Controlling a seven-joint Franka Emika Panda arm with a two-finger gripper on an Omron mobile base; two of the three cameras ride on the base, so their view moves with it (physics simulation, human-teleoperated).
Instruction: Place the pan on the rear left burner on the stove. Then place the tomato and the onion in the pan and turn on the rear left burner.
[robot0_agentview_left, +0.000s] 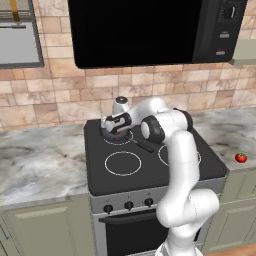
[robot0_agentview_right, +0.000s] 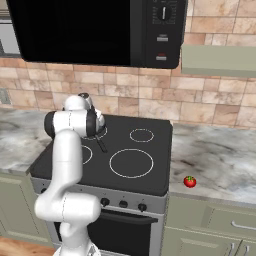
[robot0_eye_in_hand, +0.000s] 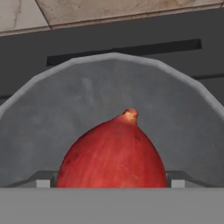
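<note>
The dark grey pan (robot0_eye_in_hand: 113, 83) sits on the rear left burner (robot0_agentview_left: 111, 142) of the stove (robot0_agentview_left: 150, 172), its thin black handle (robot0_agentview_left: 143, 146) pointing to the front right. The reddish onion (robot0_eye_in_hand: 113, 153) lies inside the pan. My gripper (robot0_agentview_left: 116, 129) hangs low over the pan, open, its fingers standing on either side of the onion. The tomato (robot0_agentview_left: 241, 158), red with a green cap, rests on the counter right of the stove, also seen as the tomato (robot0_agentview_right: 189, 181) near the counter's front edge.
A black microwave (robot0_agentview_left: 150, 30) hangs above the stove. Black knobs (robot0_agentview_left: 128, 205) line the silver front panel. Marble counter (robot0_agentview_left: 40, 160) runs on both sides. My own white arm (robot0_agentview_left: 175, 150) crosses the right half of the cooktop.
</note>
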